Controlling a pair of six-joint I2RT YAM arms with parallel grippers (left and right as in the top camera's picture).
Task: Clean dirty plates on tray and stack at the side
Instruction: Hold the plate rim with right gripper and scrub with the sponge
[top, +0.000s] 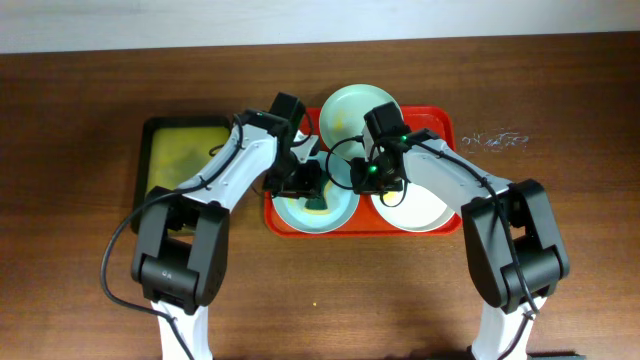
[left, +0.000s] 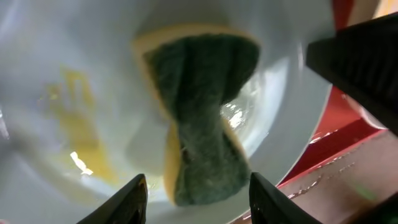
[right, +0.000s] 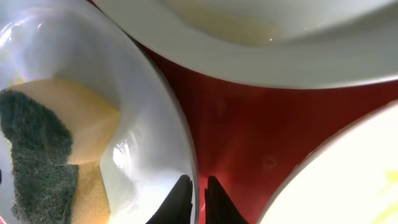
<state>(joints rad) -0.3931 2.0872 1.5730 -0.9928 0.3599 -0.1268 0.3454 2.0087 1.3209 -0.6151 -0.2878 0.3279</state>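
The red tray (top: 450, 135) holds three plates. A pale blue-green plate (top: 352, 108) lies at the back, a white plate (top: 425, 208) at the front right, and a second blue-green plate (top: 335, 212) at the front left. A yellow sponge with a green scrub face (left: 199, 118) lies in that front-left plate (left: 56, 56), beside a yellow smear (left: 81, 118). My left gripper (left: 198, 200) is open just above the sponge's near end. My right gripper (right: 198, 200) is shut on the right rim of the same plate (right: 155, 93); the sponge (right: 43, 155) shows there too.
A smaller dark-rimmed yellow-green tray (top: 160, 135) lies left of the red tray on the wooden table (top: 80, 260). Water drops (top: 495, 140) mark the wood right of the red tray. Both arms reach over the red tray.
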